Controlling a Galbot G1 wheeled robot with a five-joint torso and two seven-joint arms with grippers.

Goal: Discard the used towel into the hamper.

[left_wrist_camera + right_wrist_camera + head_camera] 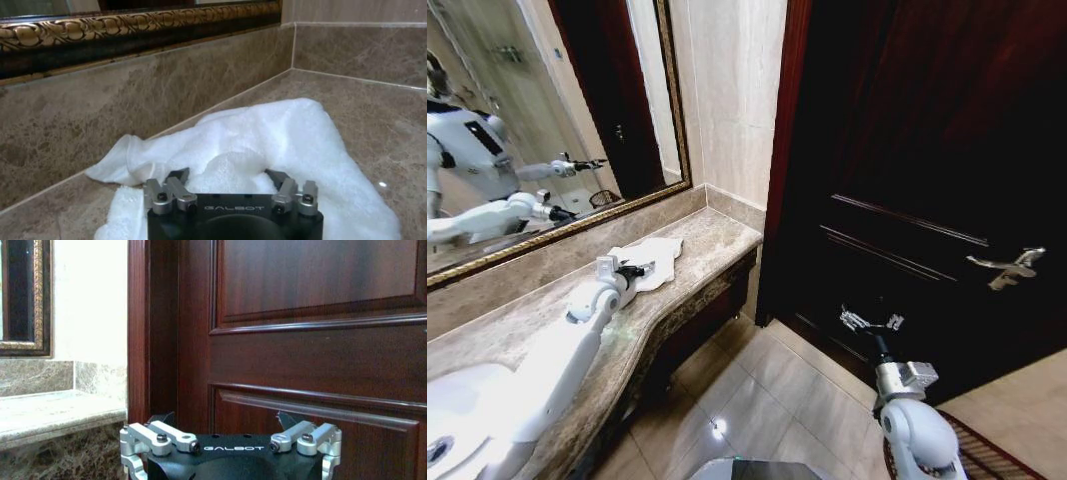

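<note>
One white towel (pixel 652 260), crumpled, lying on the marble counter (pixel 717 235) near its far end, close to the backsplash and the corner where the counter meets the wall. Its long axis runs roughly along the counter's length, away from the robot.

Left gripper (pixel 634 270): down on the towel's near part, fingers spread wide to either side of a raised fold, cloth bulging up between them; from the left wrist view (pixel 229 180) they do not look closed on it yet. The towel stretches straight ahead of this gripper and to both sides, so the left arm is by far the nearer one.

Right gripper (pixel 872 322): held out over the tiled floor (pixel 767 390), well apart from the counter, facing the dark wooden door (pixel 927 150); fingers parted, holding nothing.

Gilt-framed mirror (pixel 547 100) above the counter's back edge.
</note>
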